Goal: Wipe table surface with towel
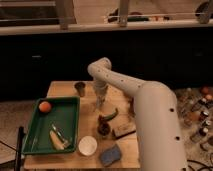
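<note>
No writing, label, brand or number can be read anywhere: not on the white arm, the green tray, the small cup or the bottles. The gripper hangs over the table surface, fingers closed together.

Green tray holds an orange (far corner); white bowl beside it, blue pad near, cup behind

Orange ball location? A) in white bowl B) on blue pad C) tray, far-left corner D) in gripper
C: the orange ball sits in the tray's far-left corner; the gripper points down at the table just right of the tray.
</note>
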Controlling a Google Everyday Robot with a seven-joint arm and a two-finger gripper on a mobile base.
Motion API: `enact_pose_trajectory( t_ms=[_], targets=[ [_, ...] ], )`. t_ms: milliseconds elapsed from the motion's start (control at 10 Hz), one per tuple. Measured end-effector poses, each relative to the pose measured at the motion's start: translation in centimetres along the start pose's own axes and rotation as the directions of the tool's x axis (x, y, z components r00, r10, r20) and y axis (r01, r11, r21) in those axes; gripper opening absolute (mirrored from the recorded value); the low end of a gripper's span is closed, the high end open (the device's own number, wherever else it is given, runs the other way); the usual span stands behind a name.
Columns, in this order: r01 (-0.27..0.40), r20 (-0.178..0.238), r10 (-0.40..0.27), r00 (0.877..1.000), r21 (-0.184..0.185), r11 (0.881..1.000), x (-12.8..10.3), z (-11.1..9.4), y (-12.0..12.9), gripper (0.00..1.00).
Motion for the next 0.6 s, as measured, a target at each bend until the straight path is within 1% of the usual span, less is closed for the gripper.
enact_pose_trajectory(
  t_ms=[100, 200, 400, 600],
  targets=[
    [0.081, 0.03, -0.082, 0.996, 0.022, 0.996, -2.4, 0.0, -1.0, 0.0],
    [0.106, 0.054, -0.107, 0.993, 0.029, 0.994, -3.7, 0.1, -0.6, 0.0],
    [0.127, 0.093, -0.13, 0.987, 0.03, 0.991, -5.3, 0.6, 0.8, 0.0],
    [0.126, 0.117, -0.128, 0.985, 0.027, 0.992, -5.8, 0.9, 1.7, 0.0]
  ],
)
